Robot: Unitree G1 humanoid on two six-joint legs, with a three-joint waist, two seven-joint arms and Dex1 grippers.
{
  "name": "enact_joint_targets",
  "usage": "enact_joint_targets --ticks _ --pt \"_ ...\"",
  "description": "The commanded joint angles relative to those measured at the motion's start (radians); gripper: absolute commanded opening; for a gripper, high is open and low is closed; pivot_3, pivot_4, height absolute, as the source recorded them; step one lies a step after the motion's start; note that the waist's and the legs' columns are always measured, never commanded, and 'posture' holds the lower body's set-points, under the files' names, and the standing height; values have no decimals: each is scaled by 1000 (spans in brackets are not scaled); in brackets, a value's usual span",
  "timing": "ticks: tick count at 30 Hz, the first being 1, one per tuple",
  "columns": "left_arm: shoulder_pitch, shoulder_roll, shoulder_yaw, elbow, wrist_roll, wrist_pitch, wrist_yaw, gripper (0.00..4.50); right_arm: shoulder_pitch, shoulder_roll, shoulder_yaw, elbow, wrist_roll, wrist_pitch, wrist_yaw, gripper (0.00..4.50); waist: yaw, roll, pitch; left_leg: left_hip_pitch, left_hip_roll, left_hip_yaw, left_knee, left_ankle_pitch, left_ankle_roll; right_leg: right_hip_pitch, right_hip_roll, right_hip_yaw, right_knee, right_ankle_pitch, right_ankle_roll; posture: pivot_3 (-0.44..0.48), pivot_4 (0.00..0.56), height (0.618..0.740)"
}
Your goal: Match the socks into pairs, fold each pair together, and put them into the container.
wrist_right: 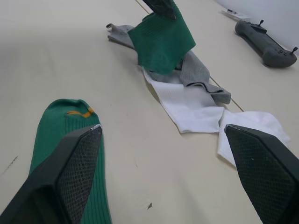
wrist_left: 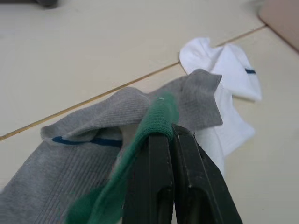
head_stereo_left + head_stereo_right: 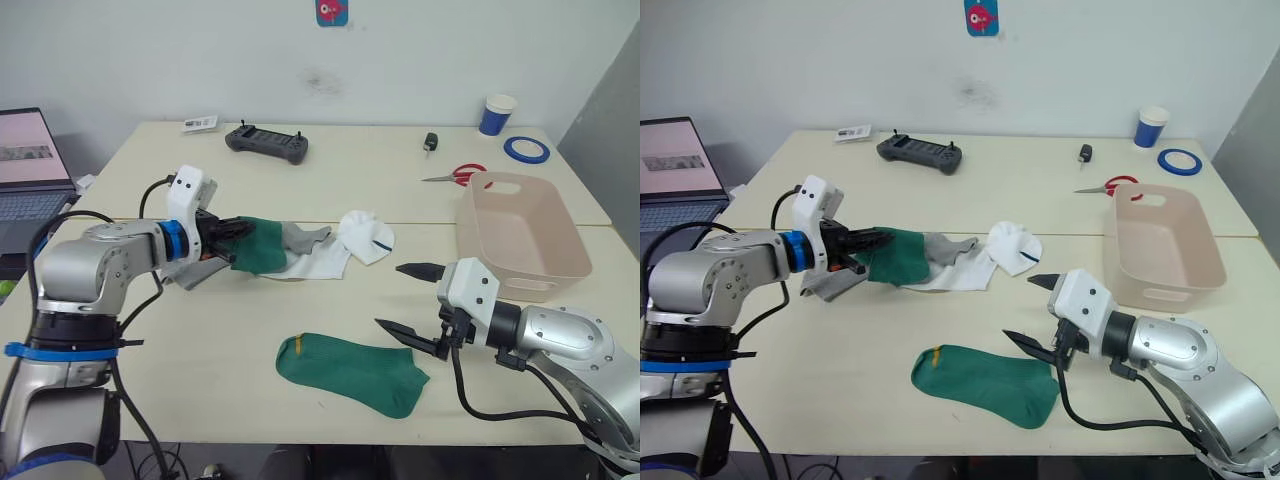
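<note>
Left pincer [image 3: 232, 231] pinches a green sock [image 3: 262, 245] over half-hidden grey socks [image 3: 300, 238]; right pincer [image 3: 412, 300] gapes empty above the cream table [image 3: 330, 190].

Flat sock [image 3: 352, 374]: we record dark green, ribbed, small yellow mark at the toe.
Held sock [image 3: 262, 246]: dark green.
Grey socks [image 2: 70, 149]: grey, ribbed, thin navy stripe.
White socks [image 3: 366, 237]: white, thin navy stripe.
Container [image 3: 521, 238]: pale pinkish-beige.
Worktop [image 3: 200, 350]: cream.
Cup [image 3: 497, 114]: blue and white.
</note>
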Motion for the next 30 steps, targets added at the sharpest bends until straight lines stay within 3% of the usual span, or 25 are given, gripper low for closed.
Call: enact_joint_targets --ticks 1,4,7,13,16,20,23,30 --pt "-25 60 31 -18 -9 9 -68 50 6 -1 -7 -26 -3 -18 -1 4500 -3 0 0 0 0 0 0 0 0 0 0 0 0 0 0 0 150 740" --pt "33 78 25 -129 -75 88 -118 50 11 3 -5 -26 -4 -20 -3 4500 -5 0 0 0 0 0 0 0 0 0 0 1 0 0 0 0 150 740" --pt "50 -32 55 -190 -125 161 -26 50 7 7 4 -20 -10 -23 -6 4500 0 0 0 0 0 0 0 0 1 0 0 1 0 0 0 0 150 740" --pt "56 -429 196 -290 -292 360 274 50 15 -7 -8 -26 -10 -14 0 4500 2 -2 0 -1 0 -1 2 1 2 1 0 0 1 0 0 0 150 740" --pt "83 -621 200 -347 -350 415 384 50 22 -29 -38 -25 -9 -4 3 4500 3 -2 0 -1 -1 0 2 1 1 1 -1 1 0 1 2 0 150 740" --pt "80 -813 213 -326 -374 422 515 50 52 -74 -88 -28 1 9 16 4500 4 -3 0 -1 -1 1 3 1 1 1 -1 1 0 2 3 0 150 740" --pt "98 -879 171 -299 -323 358 559 50 83 -113 -127 -29 -1 15 29 4500 4 -3 0 0 -1 2 3 1 1 1 -1 1 0 2 3 0 150 740" --pt "244 -878 -5 -270 -156 178 569 50 147 -176 -176 -38 -14 5 54 4500 6 -2 0 0 -2 4 3 2 1 2 0 3 0 2 3 0 150 740"
